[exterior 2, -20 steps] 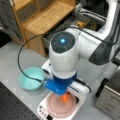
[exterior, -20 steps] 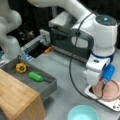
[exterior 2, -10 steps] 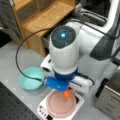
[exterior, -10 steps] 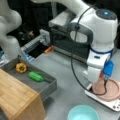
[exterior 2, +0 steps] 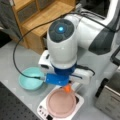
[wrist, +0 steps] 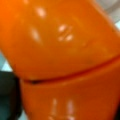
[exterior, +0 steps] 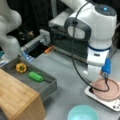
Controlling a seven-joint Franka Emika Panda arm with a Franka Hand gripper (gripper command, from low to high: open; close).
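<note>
In a front view my gripper [exterior 2: 67, 85] hangs just over the far rim of a pink plate [exterior 2: 61, 102] that sits on a white scale [exterior 2: 43, 110]. It is shut on a small orange object [exterior 2: 67, 89] that pokes out under the hand. That orange object [wrist: 60, 60] fills the wrist view, glossy and rounded, with a seam across it. In a front view the arm's body hides the fingers, and only the blue wrist part [exterior: 106, 66] and the orange object show above the pink plate [exterior: 106, 90].
A teal bowl [exterior: 82, 113] [exterior 2: 31, 78] stands beside the scale. A grey tray [exterior: 47, 86] holds a yellow pepper [exterior: 21, 67] and a green vegetable [exterior: 36, 76]. A wooden block [exterior: 17, 97] borders it. A wooden shelf [exterior 2: 45, 15] and a metal box [exterior 2: 110, 100] stand nearby.
The arm has risen a little over the plate, carrying the orange object with it. The plate, bowl and tray have not moved.
</note>
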